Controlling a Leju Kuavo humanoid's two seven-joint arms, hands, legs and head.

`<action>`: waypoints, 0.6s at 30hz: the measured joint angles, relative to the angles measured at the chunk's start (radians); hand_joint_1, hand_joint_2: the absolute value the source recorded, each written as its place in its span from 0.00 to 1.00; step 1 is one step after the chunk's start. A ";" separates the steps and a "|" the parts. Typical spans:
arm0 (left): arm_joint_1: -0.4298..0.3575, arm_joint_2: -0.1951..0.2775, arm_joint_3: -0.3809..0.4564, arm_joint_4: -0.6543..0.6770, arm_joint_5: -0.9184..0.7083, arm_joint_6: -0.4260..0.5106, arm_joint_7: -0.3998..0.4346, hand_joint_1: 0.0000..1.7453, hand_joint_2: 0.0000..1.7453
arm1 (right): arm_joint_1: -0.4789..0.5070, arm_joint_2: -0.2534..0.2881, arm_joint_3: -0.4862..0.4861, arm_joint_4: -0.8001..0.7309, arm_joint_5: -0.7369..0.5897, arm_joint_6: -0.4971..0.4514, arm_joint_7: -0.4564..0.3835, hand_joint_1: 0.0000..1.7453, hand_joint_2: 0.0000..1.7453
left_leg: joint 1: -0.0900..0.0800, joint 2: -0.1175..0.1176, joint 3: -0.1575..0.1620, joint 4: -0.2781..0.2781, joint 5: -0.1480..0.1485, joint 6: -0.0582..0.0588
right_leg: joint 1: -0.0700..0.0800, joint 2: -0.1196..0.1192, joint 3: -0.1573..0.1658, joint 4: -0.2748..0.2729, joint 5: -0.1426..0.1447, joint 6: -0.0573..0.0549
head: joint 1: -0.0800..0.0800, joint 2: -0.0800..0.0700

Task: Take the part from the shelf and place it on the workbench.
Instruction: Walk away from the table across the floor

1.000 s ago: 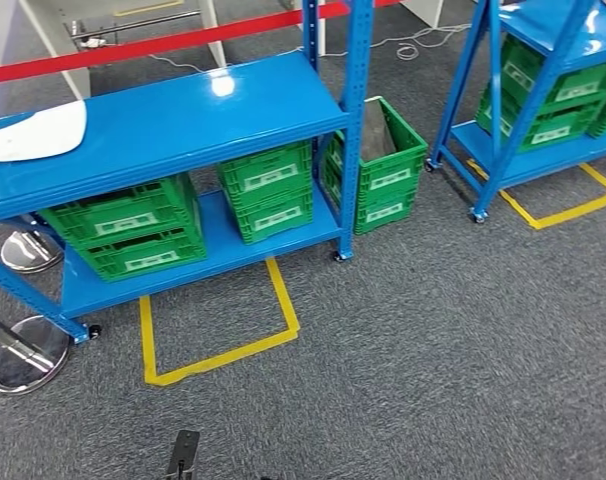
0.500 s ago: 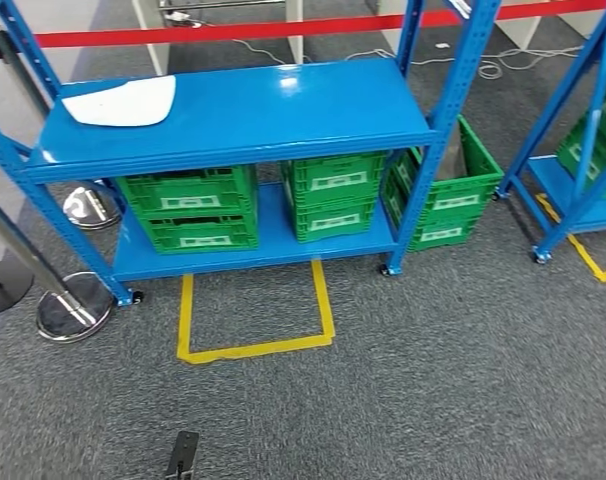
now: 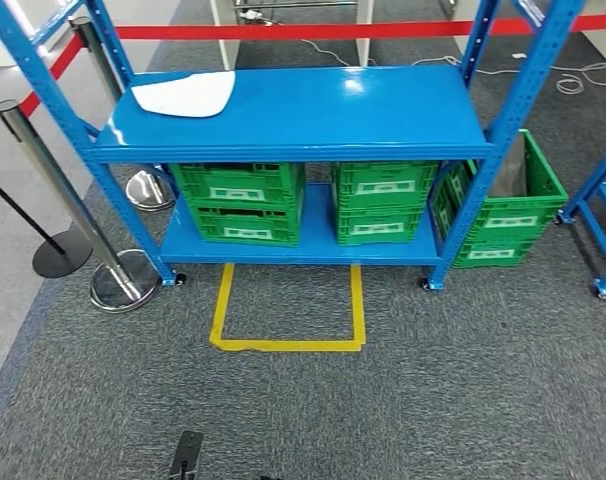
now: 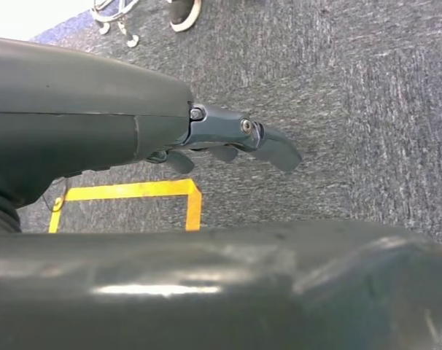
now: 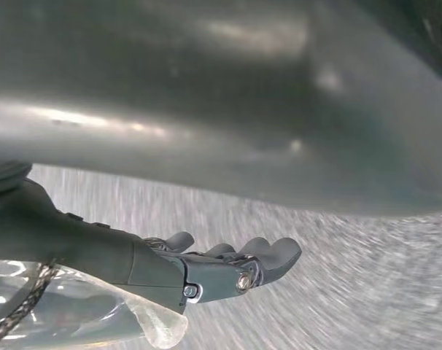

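While both arms hang at the robot's sides, the left hand (image 4: 230, 142) points down at the grey carpet (image 3: 451, 400), fingers extended and slightly apart, holding nothing and touching nothing. The right hand (image 5: 230, 266) hangs the same way: fingers loosely extended, nothing in them.

Ref. target: the part (image 3: 185, 94), a flat white panel, lies on the top deck of the blue shelf (image 3: 345, 110), at the deck's far-left corner. Long axis runs approx. along the shelf length, i.e. left-right in the head view. It sits ahead of the robot and left of centre, well apart from both hands, with carpet and a yellow floor marking (image 3: 289, 345) in between. Judgement: left hand is the nearer one; a flat, wide panel likely calls for both hands or an edge grip.

Other items: green crates (image 3: 239, 200) on the lower deck, more stacked green crates (image 3: 504, 215) on the floor beside the shelf's right post. Stanchion posts (image 3: 66, 190) w/ red belt (image 3: 300, 30) stand just left of the shelf. No workbench identifiable.

Step in hand, as judged: approach phase; the pick is not yet started.
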State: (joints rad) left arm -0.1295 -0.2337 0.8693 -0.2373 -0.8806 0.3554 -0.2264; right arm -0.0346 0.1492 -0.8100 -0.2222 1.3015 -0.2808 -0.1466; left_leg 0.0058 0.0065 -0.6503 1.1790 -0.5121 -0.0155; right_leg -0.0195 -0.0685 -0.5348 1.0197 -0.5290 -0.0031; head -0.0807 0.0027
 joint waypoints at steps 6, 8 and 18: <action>-0.010 0.000 -0.018 0.000 -0.013 0.004 0.018 0.00 0.00 | -0.002 0.000 0.118 0.005 0.112 -0.044 0.025 0.00 0.00 | -0.017 0.043 0.070 -0.158 0.040 0.031 | 0.008 -0.051 0.017 -0.005 -0.016 0.029 | 0.002 0.000; -0.007 -0.002 -0.021 0.000 -0.013 0.010 0.020 0.00 0.00 | -0.003 0.000 0.134 0.005 0.109 -0.066 0.033 0.00 0.00 | -0.011 0.028 0.075 -0.168 0.045 0.042 | 0.005 -0.005 0.001 0.032 -0.043 0.039 | 0.006 0.000; -0.006 -0.010 -0.030 0.000 -0.019 0.011 0.027 0.00 0.00 | 0.002 -0.001 0.143 0.008 0.078 -0.104 0.026 0.00 0.00 | -0.009 -0.023 0.082 -0.156 0.026 0.031 | -0.003 0.073 -0.045 0.031 0.016 0.042 | 0.012 0.000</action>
State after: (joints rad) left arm -0.1359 -0.2435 0.8397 -0.2369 -0.8993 0.3664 -0.1994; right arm -0.0329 0.1478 -0.6669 -0.2138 1.3794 -0.3848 -0.1207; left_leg -0.0031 -0.0165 -0.5684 1.0227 -0.4865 0.0153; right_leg -0.0224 0.0047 -0.5794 1.0503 -0.5131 0.0393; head -0.0685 0.0027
